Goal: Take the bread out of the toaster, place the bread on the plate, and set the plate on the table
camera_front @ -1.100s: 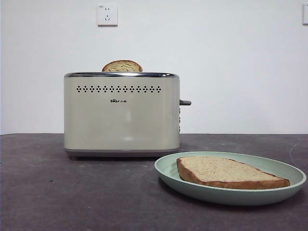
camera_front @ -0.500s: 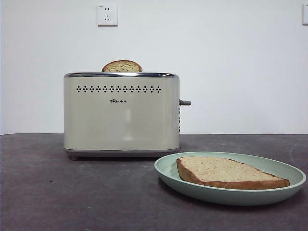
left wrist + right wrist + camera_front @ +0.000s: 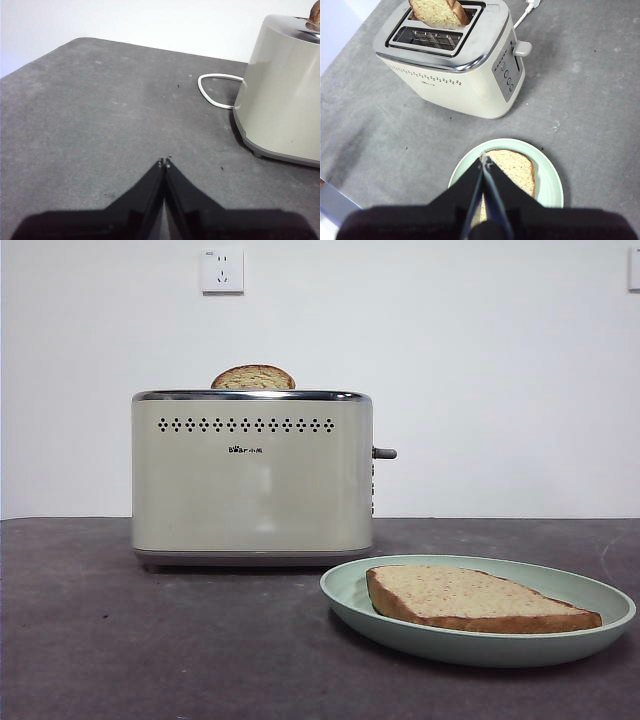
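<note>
Brown-crusted bread slice (image 3: 470, 598) lies flat on pale mint-green round plate (image 3: 350, 592), near boxy cream toaster (image 3: 252, 480) w/ 2nd slice (image 3: 253, 378). Left gripper (image 3: 164, 162) & right gripper (image 3: 484, 158): jaws closed, empty.

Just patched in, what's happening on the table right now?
Nothing is being held. The bread lies flat on the plate, and the plate rests on the table in front of the toaster, off toward its lever side. A second slice stands in the toaster's rear slot. The right hand hovers above the plate, jaws shut and empty. The left hand waits shut over bare table beside the toaster, near its white cord.
</note>
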